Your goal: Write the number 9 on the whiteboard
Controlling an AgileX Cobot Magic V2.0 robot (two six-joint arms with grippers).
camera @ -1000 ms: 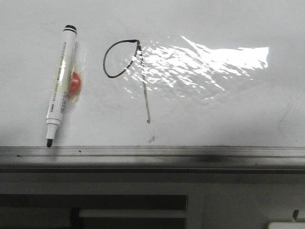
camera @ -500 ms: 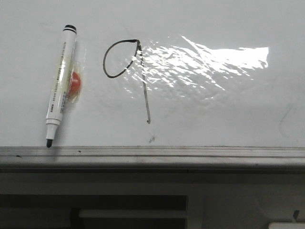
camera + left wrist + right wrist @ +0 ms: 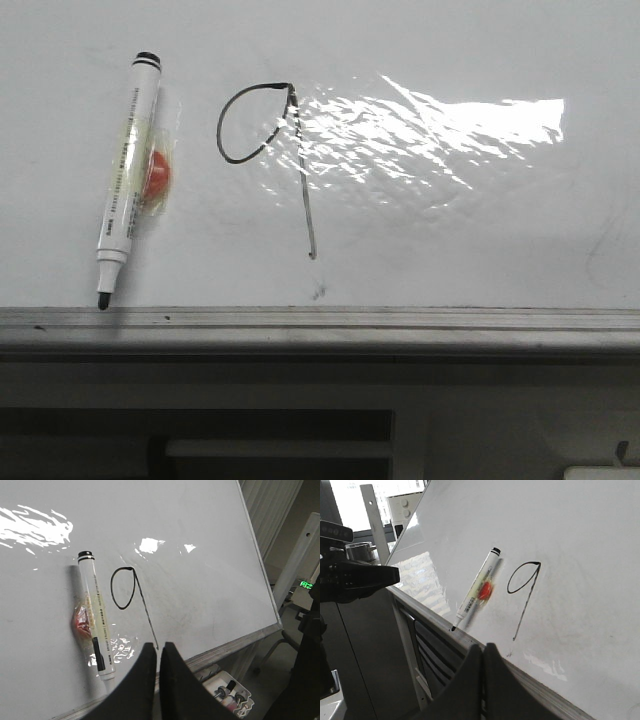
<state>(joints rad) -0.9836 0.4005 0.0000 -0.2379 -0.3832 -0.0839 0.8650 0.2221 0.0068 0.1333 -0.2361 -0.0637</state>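
Note:
The number 9 [image 3: 304, 200] is drawn in thin black line on the whiteboard [image 3: 450, 250], an oval loop with a long straight tail. It also shows in the left wrist view [image 3: 146, 610] and the right wrist view [image 3: 525, 605]. A white marker [image 3: 127, 180] lies against the board left of the 9, bare tip down on the grey ledge [image 3: 400, 325], with clear tape and a red blob on it. My left gripper [image 3: 158, 646] is shut and empty, back from the board below the tail. My right gripper [image 3: 483, 647] is shut and empty, off the ledge. Neither gripper shows in the front view.
A wrinkled glare patch [image 3: 430, 125] lies right of the 9, and a small dark smudge speck [image 3: 318, 292] under the tail. A white tray of small items [image 3: 230, 697] sits below the ledge. A dark arm part [image 3: 355, 577] is at the board's far side.

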